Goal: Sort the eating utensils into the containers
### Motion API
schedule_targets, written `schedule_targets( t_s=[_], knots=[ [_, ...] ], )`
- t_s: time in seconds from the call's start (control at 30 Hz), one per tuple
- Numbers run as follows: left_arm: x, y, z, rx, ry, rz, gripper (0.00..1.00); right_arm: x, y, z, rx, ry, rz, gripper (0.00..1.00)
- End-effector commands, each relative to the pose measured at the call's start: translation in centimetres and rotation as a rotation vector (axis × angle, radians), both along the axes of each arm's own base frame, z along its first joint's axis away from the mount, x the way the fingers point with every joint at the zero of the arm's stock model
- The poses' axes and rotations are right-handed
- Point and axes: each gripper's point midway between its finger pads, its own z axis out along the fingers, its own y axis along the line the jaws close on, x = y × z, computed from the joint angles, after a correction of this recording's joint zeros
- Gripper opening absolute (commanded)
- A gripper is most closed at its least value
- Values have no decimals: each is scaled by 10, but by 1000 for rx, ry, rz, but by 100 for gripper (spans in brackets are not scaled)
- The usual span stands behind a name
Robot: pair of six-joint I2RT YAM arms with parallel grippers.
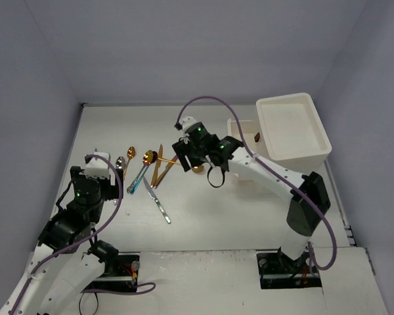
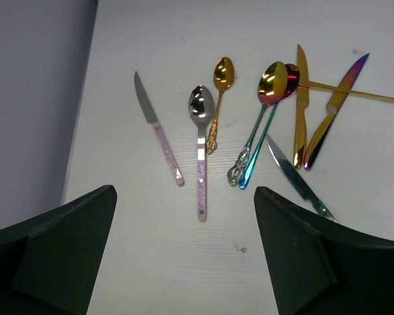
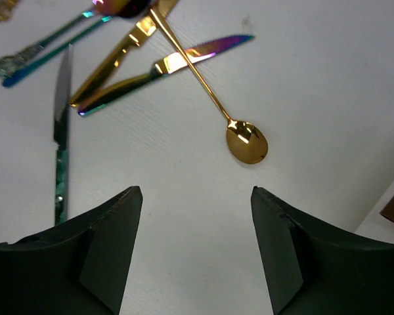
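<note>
The white table point(image 1: 249, 210) carries everything. At its far right corner stands the drawer unit point(image 1: 294, 128), recessed top facing up. One shallow drawer point(image 1: 240, 131) with a small brown handle point(image 1: 257, 137) sits just against the unit's left side.

My right fingers point(image 3: 105, 236) hang left of that drawer, spread apart with nothing between them, over bare table close to the bowl of the long gold spoon point(image 3: 247, 142). My left fingers point(image 2: 65, 249) are well away from the unit, over the table's left part. They are spread wide and hold nothing.

All the cutlery I can see lies on the table, left of the unit. The long gold spoon is nearest to it, and its handle crosses the iridescent knife point(image 2: 335, 105) and the gold knife point(image 2: 301, 105). Further from the unit lies the green-handled knife point(image 2: 295, 180). Next come two blue-green-handled spoons point(image 2: 272, 82) side by side, then the small gold spoon point(image 2: 220, 85) and the silver spoon point(image 2: 201, 131). The pink-handled knife point(image 2: 159, 131) lies farthest from the unit.
</note>
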Motion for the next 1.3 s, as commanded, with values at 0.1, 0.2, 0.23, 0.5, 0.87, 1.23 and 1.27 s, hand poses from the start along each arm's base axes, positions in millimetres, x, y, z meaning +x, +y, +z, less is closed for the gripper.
schedule_targets(
  t_s=[0.1,0.2,0.23,0.5,0.87,1.23,1.27],
  knots=[
    [6,8,10,-67,-122,79,83,27,19,-45,-49,32,63,60],
    [2,10,12,-77,-148,76,83,35,23,-67,-66,71,111,57],
    [1,12,12,-76,-156,79,83,39,24,-73,-72,77,124,56],
    [-1,18,13,-63,-178,99,83,65,37,-99,-74,99,213,55],
    [3,13,10,-54,-165,74,83,69,49,-134,-87,144,271,45],
    [3,12,10,-52,-165,63,83,36,32,-143,-149,178,277,2],
    [3,12,10,-51,-166,63,83,33,29,-139,-151,172,273,0]
  ],
)
